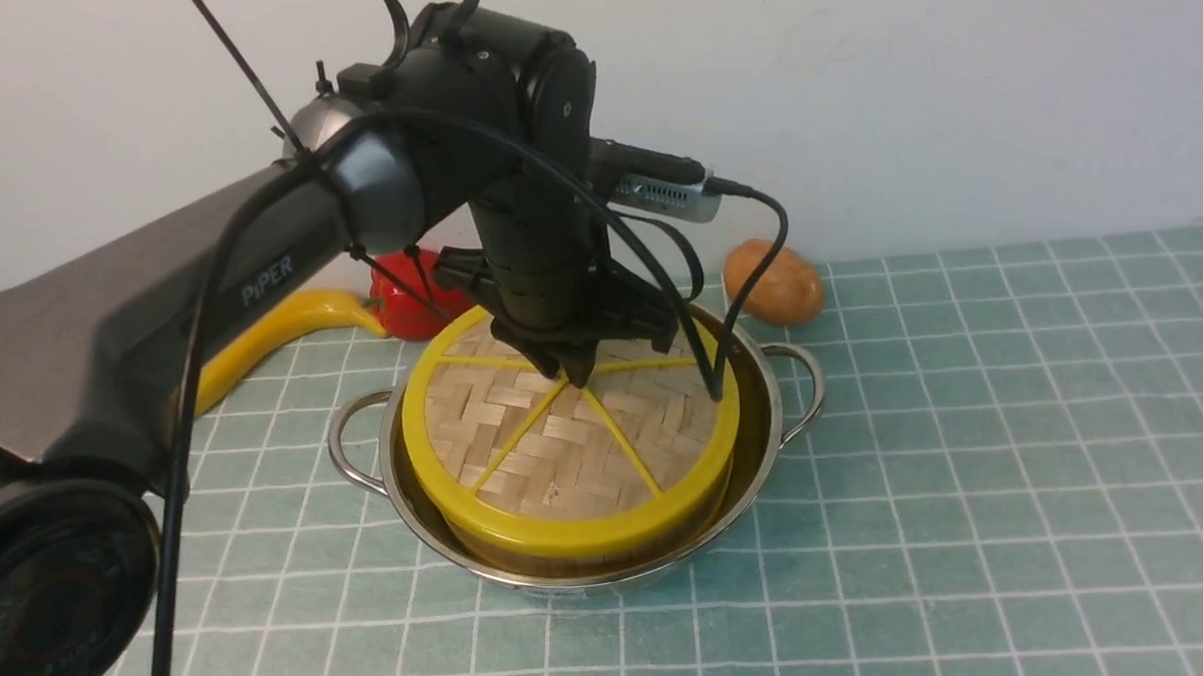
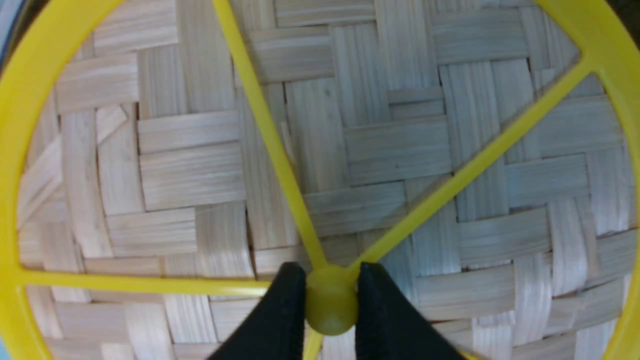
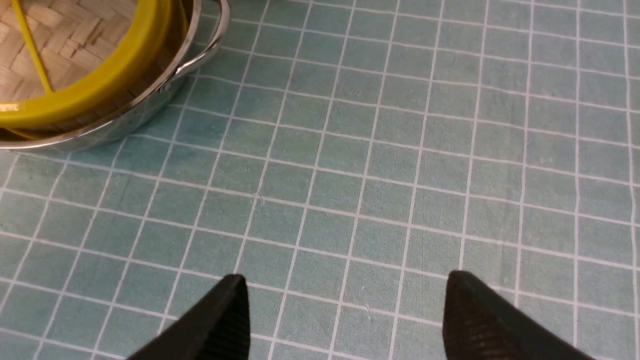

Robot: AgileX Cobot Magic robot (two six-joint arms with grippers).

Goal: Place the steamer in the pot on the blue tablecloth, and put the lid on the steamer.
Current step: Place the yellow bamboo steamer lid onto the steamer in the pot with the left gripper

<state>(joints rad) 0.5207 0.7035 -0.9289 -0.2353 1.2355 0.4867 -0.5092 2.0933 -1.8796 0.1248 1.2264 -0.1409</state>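
The steel pot [image 1: 765,442] stands on the blue tablecloth [image 1: 967,485] and holds the steamer [image 1: 589,559], whose wooden wall shows under the lid. The lid [image 1: 565,449], woven bamboo with a yellow rim and spokes, lies on top of the steamer. My left gripper [image 1: 573,371] is shut on the lid's yellow centre hub [image 2: 331,300], one black finger [image 2: 285,310] on each side. My right gripper [image 3: 345,290] is open and empty above bare cloth, to the side of the pot [image 3: 150,100]; the lid [image 3: 75,50] shows at that view's corner.
A red pepper [image 1: 410,295] and a yellow banana [image 1: 281,329] lie behind the pot on the left, by the wall. A brown potato [image 1: 772,280] lies behind the pot on the right. The pot's wire handles [image 1: 801,391] stick out to both sides.
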